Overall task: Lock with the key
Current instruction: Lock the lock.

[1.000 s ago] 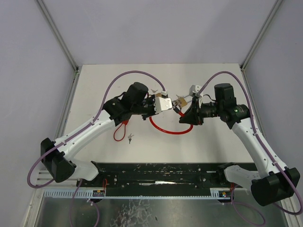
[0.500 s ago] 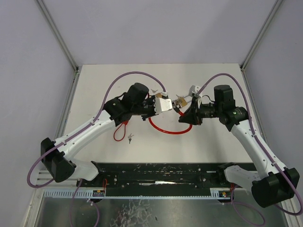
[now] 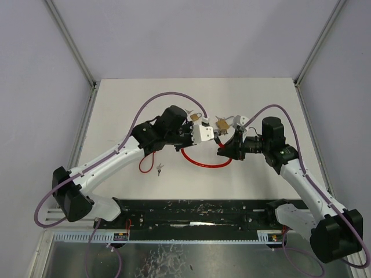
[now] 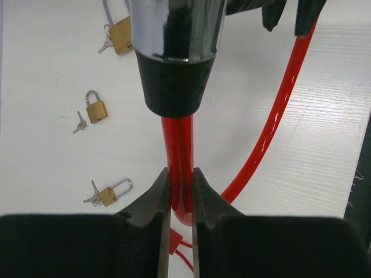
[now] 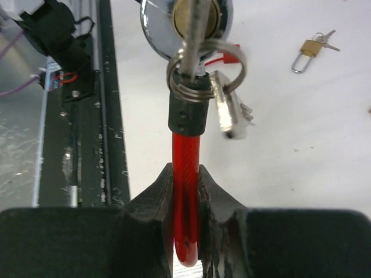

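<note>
A red cable lock point(image 3: 200, 164) hangs between both arms above the white table. My left gripper point(image 4: 180, 174) is shut on the red cable point(image 4: 179, 145) just below the black collar point(image 4: 177, 87) of the chrome lock head point(image 4: 177, 29). My right gripper point(image 5: 186, 171) is shut on the cable's other end point(image 5: 186, 156), below its black collar point(image 5: 188, 113). A key point(image 5: 196, 17) sits in the brass cylinder of the lock head's face, with a ring point(image 5: 206, 69) and a spare key point(image 5: 229, 113) dangling from it. From above, the left gripper point(image 3: 204, 134) and the right gripper point(image 3: 223, 149) nearly meet.
Small brass padlocks with keys lie on the table point(image 4: 95, 110) point(image 4: 110, 194) point(image 4: 120, 35), one also in the right wrist view point(image 5: 310, 49). A thin red cable point(image 3: 145, 162) and loose keys point(image 3: 159, 169) lie to the left. The black rail point(image 3: 197, 211) runs along the near edge.
Both grippers have come a little toward the near edge with the cable lock, the right one also lower. Two small padlocks now show beyond them. Both grips are unchanged.
</note>
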`<state>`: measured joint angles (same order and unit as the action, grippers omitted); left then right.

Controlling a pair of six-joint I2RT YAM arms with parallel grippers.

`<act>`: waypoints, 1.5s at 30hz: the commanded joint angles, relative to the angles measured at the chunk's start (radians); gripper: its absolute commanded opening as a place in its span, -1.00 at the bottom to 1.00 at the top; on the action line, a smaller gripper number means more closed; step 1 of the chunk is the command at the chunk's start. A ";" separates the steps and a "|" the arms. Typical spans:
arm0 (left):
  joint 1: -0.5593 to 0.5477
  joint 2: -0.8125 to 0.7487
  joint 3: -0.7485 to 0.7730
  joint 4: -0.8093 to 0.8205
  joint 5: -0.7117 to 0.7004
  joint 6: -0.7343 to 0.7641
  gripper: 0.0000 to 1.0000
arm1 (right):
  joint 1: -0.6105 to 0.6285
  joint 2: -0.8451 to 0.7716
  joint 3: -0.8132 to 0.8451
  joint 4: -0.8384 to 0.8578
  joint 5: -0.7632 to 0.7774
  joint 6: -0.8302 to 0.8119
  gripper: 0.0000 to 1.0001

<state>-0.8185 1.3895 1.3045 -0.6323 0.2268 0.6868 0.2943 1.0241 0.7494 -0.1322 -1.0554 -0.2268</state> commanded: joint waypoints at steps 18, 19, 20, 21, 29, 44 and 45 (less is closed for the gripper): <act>-0.162 0.055 -0.201 0.300 -0.181 0.137 -0.99 | 0.002 0.178 -0.390 0.987 0.193 0.009 -1.00; -0.166 0.056 -0.208 0.301 -0.185 0.142 -0.99 | 0.000 0.181 -0.396 0.994 0.183 0.010 -1.00; -0.167 0.059 -0.212 0.301 -0.187 0.145 -0.99 | 0.000 0.183 -0.400 0.998 0.176 0.008 -1.00; -0.169 0.061 -0.216 0.302 -0.191 0.148 -0.99 | 0.000 0.186 -0.403 0.997 0.174 0.004 -0.99; -0.178 0.078 -0.226 0.304 -0.197 0.151 -0.99 | -0.001 0.229 -0.373 0.812 0.050 -0.146 -0.83; -0.186 0.120 -0.220 0.309 -0.231 0.117 -0.99 | -0.004 0.186 -0.302 0.448 0.087 -0.503 -0.37; -0.185 0.119 -0.222 0.309 -0.236 0.118 -0.99 | -0.003 0.183 -0.304 0.444 0.078 -0.505 -0.37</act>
<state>-0.9886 1.4975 1.0821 -0.3309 -0.0429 0.8059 0.2863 1.2133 0.3801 0.3988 -0.9958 -0.6102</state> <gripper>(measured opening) 0.104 0.323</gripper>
